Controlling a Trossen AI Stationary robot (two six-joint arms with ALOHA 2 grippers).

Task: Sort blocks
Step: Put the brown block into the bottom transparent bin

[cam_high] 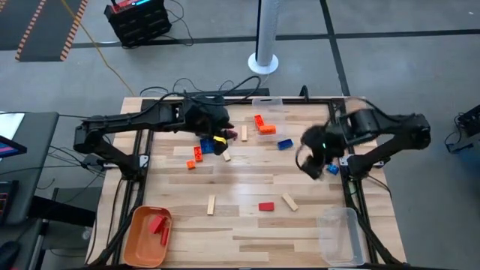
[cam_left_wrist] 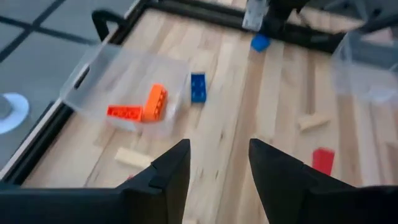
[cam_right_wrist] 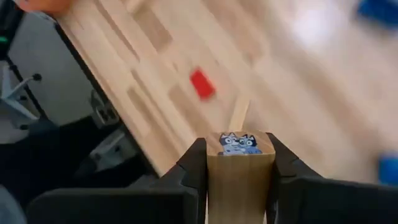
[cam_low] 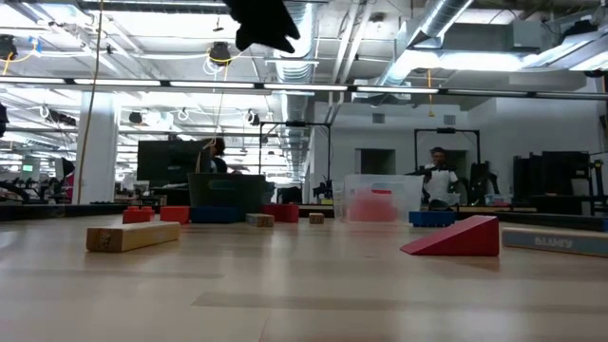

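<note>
Here the right pincer (cam_right_wrist: 239, 171) pinches a plain wood block (cam_right_wrist: 240, 163) bearing a cartoon face; left pincer (cam_left_wrist: 219, 171) spread.

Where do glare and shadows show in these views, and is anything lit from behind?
Right wrist view: pale glare washes the table beyond the wooden block, which is held in the jaws of the right gripper. Low view: the ceiling lights turn an arm overhead into a black silhouette, and a soft shadow lies on the table.
</note>
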